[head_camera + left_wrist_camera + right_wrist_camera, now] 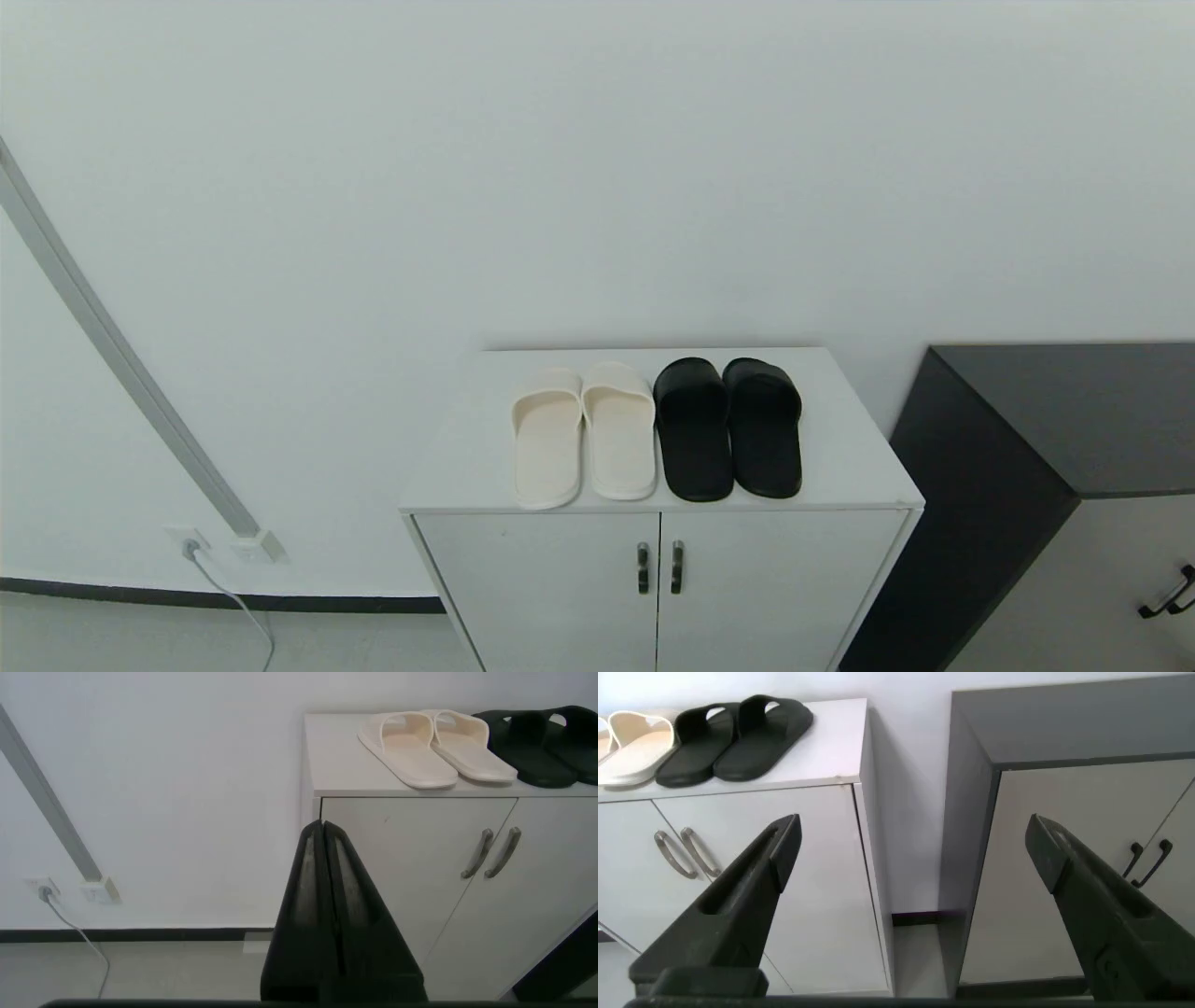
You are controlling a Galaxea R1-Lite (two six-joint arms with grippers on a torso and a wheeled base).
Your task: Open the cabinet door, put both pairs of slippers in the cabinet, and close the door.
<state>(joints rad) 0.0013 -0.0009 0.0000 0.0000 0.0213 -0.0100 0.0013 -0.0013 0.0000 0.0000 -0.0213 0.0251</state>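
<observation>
- The left gripper [322, 833] has its two dark fingers pressed together and holds nothing; it sits low, off to the left of the white cabinet [467, 471]
- The right gripper [913, 831] has its fingers spread wide, also empty, facing the gap between the white cabinet and a dark cabinet [1018, 420] just beside it
- Both white doors are shut, with the left handle [643, 567] and right handle [677, 567] very near each other across the centre seam
- On top lie the cream slippers [583, 434] and black slippers [728, 427], side by side and touching, heels at the front edge
- Likely trouble: a wide grasp could catch both handles at once
- The right door may swing against the dark cabinet
- Lifting one pair could nudge its neighbour off the edge
</observation>
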